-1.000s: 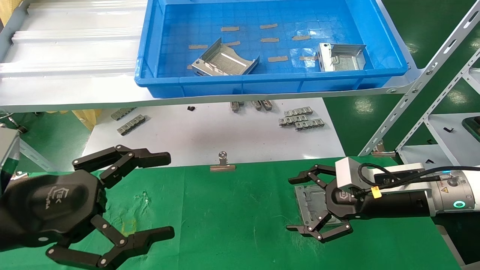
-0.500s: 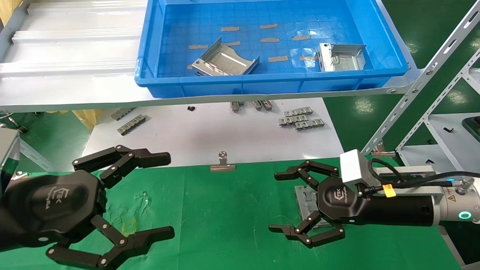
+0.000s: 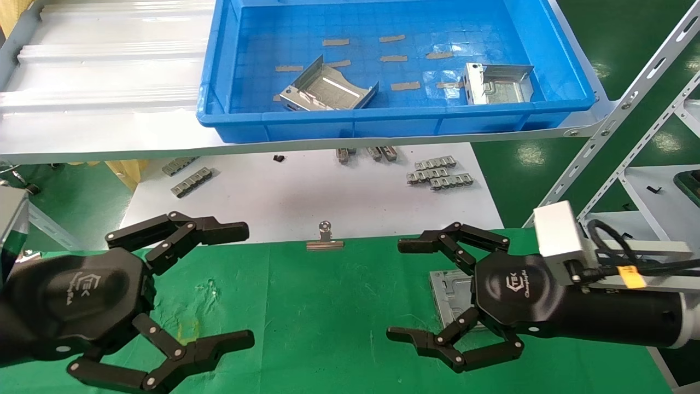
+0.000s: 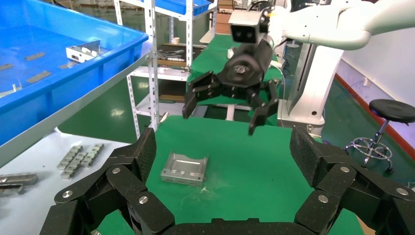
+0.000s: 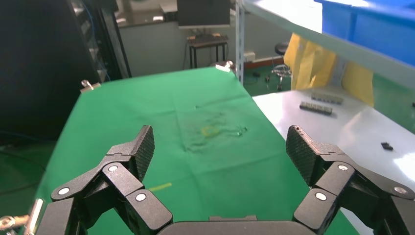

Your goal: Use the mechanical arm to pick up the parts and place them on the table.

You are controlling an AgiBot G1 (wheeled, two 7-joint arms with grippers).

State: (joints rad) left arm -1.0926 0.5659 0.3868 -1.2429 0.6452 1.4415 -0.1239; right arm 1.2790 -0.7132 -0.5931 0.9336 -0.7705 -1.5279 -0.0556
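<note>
Silver-grey sheet metal defined the work: one part point(image 3: 453, 293) lay flat on the green table point(image 3: 328, 306), at about 4 o'clock in the head view, partly hidden beneath the right pincer point(image 3: 445, 298). That pincer hung above the part with its fingers spread wide and nothing between them; the left wrist view showed clear air between it point(image 4: 230, 110) and the part point(image 4: 185, 169). We judged this part delivered.

Two more parts remained in the blue bin point(image 3: 569, 82) on the shelf at 12 o'clock: one point(image 3: 328, 90) near the bin's middle, tilted with its flanges up, and one point(image 3: 497, 82) toward 1 o'clock.

The left pincer point(image 3: 191, 290) was parked at 8 o'clock over the table, fingers likewise apart and empty.

We judged the parts to be light, rigid and smooth, likely slippery against the pads, with thin edges that could twist out of a shallow grip. We would take hold across a bent-up flange, or span both flanges, rather than pinch the flat face. The tilted part could rock on first contact.
</note>
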